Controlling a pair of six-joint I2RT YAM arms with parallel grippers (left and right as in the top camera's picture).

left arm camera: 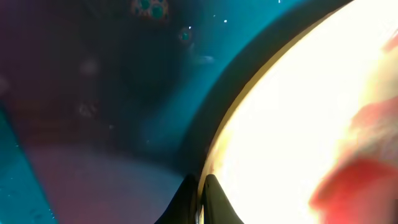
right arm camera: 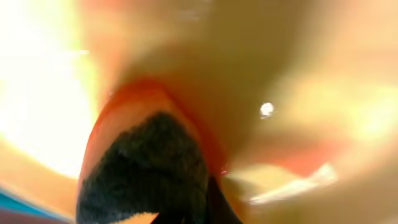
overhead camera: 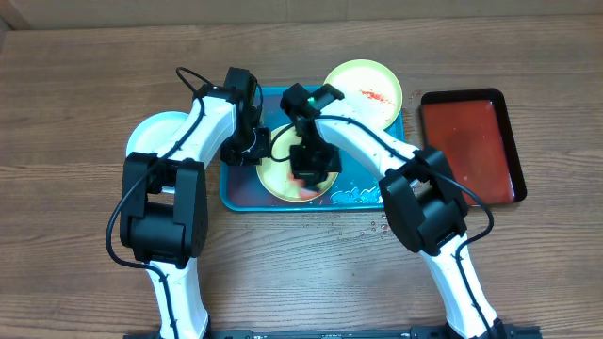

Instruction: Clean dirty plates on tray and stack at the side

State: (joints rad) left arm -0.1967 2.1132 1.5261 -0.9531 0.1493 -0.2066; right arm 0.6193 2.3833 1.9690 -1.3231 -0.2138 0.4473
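Tabletop (overhead camera: pixel 75 282): wood grain; it carries the tray, with both arms reaching away from the near edge.
Droplets (overhead camera: pixel 358 195): wet beads on the tray's near rim and a few on the wood just beside it, likely runoff from washing.
Tray (overhead camera: pixel 234 191): turquoise, holding one plate flat inside it, so the mess stays within its raised rim.
Middle plate (overhead camera: pixel 275 179): yellow-green rim, lying in the tray between the two tools, red smear on its face (left arm camera: pixel 298 124).
Left tool (overhead camera: pixel 247 149): at the plate's left rim. In the wrist view the rim runs down between the two dark tips (left arm camera: pixel 200 194), so it looks pinched there, probably to stop the plate sliding.
Right tool (overhead camera: pixel 311 168): low over the plate's centre. It is pressed together on the dark pad.
Dark pad (right arm camera: pixel 146 168): coarse grey patch against the reddened plate, right at the lens, presumably the scrubber.
Mint plate (overhead camera: pixel 155 132): on the wood left of the tray, partly under the left arm, probably the start of the stack.
Far plate (overhead camera: pixel 367 89): yellow-green, red streak showing, over the tray's far right corner, awaiting cleaning.
Red tray (overhead camera: pixel 471 141): black-rimmed, apart on the right.
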